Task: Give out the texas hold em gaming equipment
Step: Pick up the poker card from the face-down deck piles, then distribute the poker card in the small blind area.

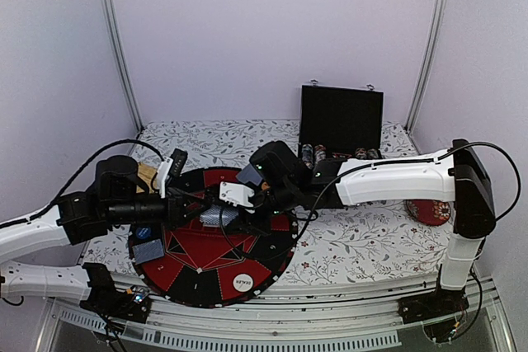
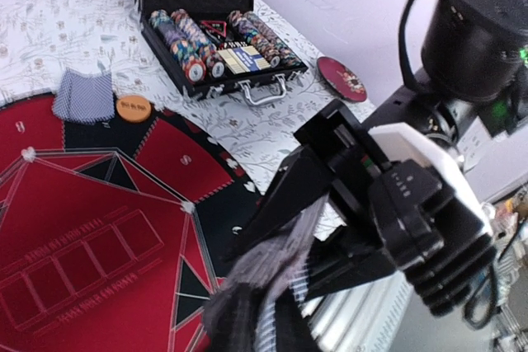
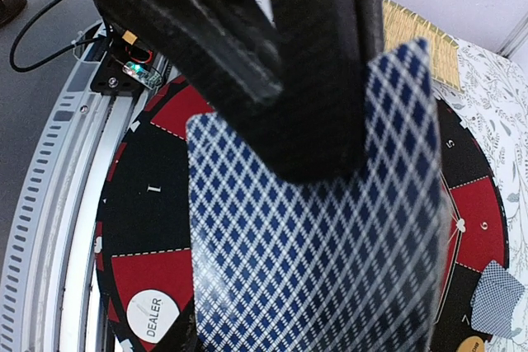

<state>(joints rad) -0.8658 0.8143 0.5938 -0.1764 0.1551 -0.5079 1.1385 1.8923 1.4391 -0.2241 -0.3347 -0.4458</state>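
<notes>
The DEALER disc (image 1: 242, 281) lies on the mat (image 1: 206, 257) by the surface's near edge, marking one seat. Over the mat's middle the right tool (image 2: 264, 315) seems clamped on the deck (image 2: 276, 282), offering it so the left tool can pinch off one card (image 3: 330, 261). Beyond, a dealt card (image 2: 82, 95) and orange disc (image 2: 133, 107) mark a served seat. The chip case (image 1: 340, 117) stands open at the far edge.
</notes>
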